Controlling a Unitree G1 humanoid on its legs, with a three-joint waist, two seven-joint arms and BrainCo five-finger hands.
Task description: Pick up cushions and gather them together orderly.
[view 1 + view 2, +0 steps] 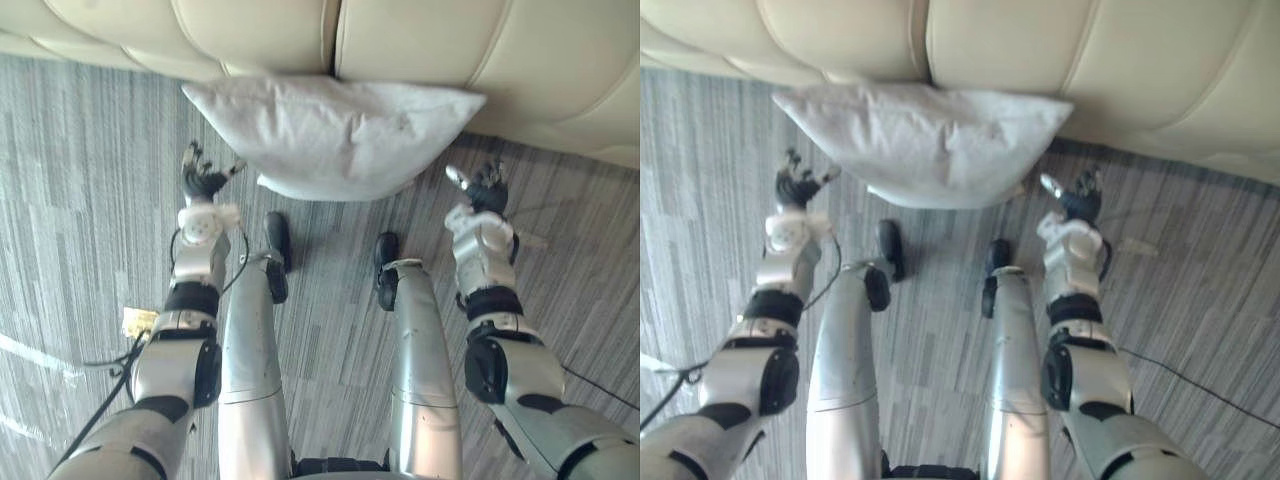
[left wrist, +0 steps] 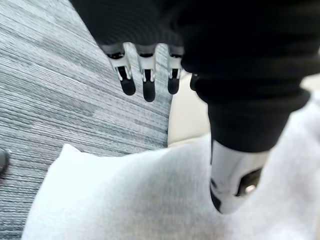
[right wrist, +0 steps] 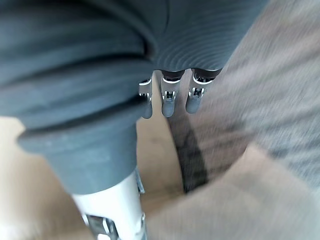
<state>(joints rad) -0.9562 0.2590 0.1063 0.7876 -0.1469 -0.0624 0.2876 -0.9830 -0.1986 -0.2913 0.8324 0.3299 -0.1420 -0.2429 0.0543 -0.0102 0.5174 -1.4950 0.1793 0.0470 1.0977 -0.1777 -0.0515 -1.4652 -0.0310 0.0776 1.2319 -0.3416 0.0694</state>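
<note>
Fingers of left hand were straight, empty, just beside left end of pale grey fabric cushion | cushion lay on grey striped carpet against cream sofa, long axis side to side between hands | right hand, fingers straight, empty, flanked right end; both equally near.

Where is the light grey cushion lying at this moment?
In the left eye view the cushion lies on the grey carpet against the front of the cream sofa, straight ahead, between the left hand and the right hand.
</note>
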